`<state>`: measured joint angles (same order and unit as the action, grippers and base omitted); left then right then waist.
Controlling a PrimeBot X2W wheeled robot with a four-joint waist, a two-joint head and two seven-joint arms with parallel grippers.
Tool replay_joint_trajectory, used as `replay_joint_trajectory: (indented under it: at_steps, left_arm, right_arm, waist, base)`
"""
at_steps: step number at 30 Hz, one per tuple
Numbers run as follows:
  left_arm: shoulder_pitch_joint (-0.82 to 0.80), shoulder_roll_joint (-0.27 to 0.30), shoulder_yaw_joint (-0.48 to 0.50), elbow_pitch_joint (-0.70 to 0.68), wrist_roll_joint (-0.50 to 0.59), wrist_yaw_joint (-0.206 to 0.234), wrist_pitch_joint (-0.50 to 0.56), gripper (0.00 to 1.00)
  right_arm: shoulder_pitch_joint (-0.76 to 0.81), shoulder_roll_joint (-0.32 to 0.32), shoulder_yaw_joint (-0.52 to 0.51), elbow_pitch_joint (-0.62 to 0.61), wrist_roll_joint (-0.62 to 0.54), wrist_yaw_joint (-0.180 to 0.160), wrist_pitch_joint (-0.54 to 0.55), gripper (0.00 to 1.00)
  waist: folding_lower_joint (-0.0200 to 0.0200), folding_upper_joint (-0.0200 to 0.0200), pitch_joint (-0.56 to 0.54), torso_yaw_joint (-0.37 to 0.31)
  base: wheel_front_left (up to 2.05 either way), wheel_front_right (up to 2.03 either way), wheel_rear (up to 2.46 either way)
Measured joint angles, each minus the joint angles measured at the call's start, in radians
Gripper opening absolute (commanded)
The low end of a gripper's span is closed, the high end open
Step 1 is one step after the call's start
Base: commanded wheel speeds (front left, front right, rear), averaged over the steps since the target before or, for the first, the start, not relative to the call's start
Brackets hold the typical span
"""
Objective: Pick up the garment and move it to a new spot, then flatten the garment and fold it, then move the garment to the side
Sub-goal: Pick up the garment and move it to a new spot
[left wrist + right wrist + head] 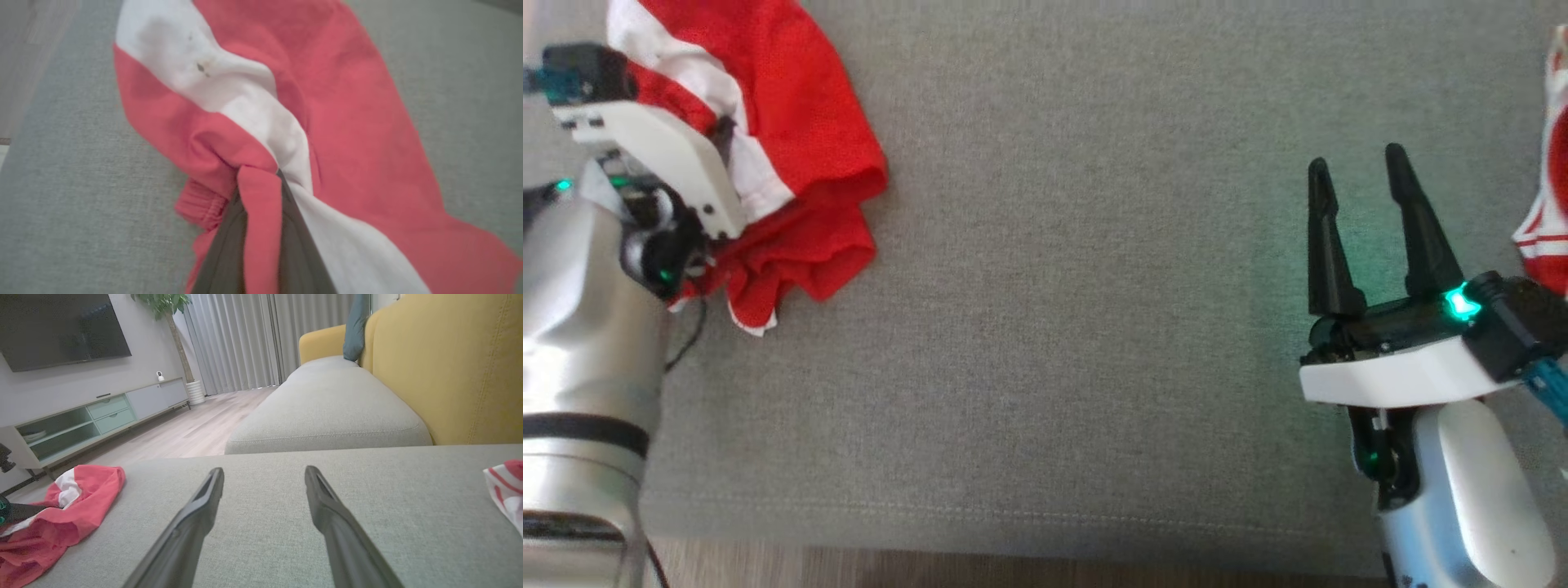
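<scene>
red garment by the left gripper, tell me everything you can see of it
The red garment is thin, knit-looking fabric with a broad white stripe and a ribbed hem. It lies crumpled in loose folds on the grey sofa cushion, at the robot's left near the cushion's edge. The left gripper is closed on a bunched fold of it, red cloth pinched between the fingers. A small dark mark shows on the white stripe.

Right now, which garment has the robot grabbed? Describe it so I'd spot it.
On the grey sofa seat, look far left. The crumpled red garment there, pinched by the left gripper, has one broad white band; the cloth at the right edge has thin stripes.
</scene>
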<state>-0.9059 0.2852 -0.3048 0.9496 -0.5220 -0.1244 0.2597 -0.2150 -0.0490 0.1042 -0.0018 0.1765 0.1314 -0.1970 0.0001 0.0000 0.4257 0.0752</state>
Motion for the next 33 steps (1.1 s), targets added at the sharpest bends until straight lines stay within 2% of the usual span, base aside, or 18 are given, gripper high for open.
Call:
replay_joint_trajectory:
  at_steps: [4,10,15,21,26,29,33]
  left_arm:
    - [0.029,-0.044,0.027,-0.014,-0.051,0.000,-0.100,0.00]
    - [0.047,-0.078,0.037,-0.077,-0.066,0.002,-0.203,0.00]
    - [0.105,-0.122,0.049,-0.164,-0.079,0.030,-0.272,0.00]
    - [0.200,-0.189,0.050,-0.285,-0.079,0.119,-0.339,0.00]
    - [0.261,-0.244,0.016,-0.385,-0.103,0.175,-0.378,0.00]
    - [0.287,-0.255,-0.033,-0.424,-0.132,0.221,-0.411,0.00]
    - [0.302,-0.253,-0.157,-0.482,-0.270,0.298,-0.461,0.00]
  right_arm:
    - [0.002,0.000,0.012,0.024,0.010,0.000,-0.006,1.00]
    - [0.027,0.000,0.019,0.048,0.024,0.000,-0.013,1.00]
    - [0.057,0.000,0.025,0.065,0.040,0.000,-0.016,1.00]
    - [0.070,0.000,0.024,0.070,0.051,0.000,-0.023,1.00]
    - [0.076,0.000,0.009,0.070,0.051,0.000,-0.023,1.00]
    - [0.079,0.000,0.000,0.070,0.051,0.000,-0.023,1.00]
    - [0.079,0.001,0.001,0.068,0.051,0.000,-0.023,1.00]
  waist:
    - [0.0000,0.0000,-0.052,-0.009]
    - [0.0000,0.0000,-0.127,-0.020]
    - [0.0000,0.0001,-0.196,-0.036]
    - [-0.0001,0.0001,-0.250,-0.067]
    - [-0.0001,0.0001,-0.265,-0.091]
    - [-0.0001,0.0001,-0.265,-0.101]
    - [-0.0001,0.0001,-0.258,-0.123]
  base:
    - [0.00,0.00,0.00]
    - [0.00,0.00,0.00]
    - [0.00,0.00,0.00]
    - [0.00,0.00,0.00]
    - [0.00,0.00,0.00]
    - [0.00,0.00,0.00]
    - [0.00,0.00,0.00]
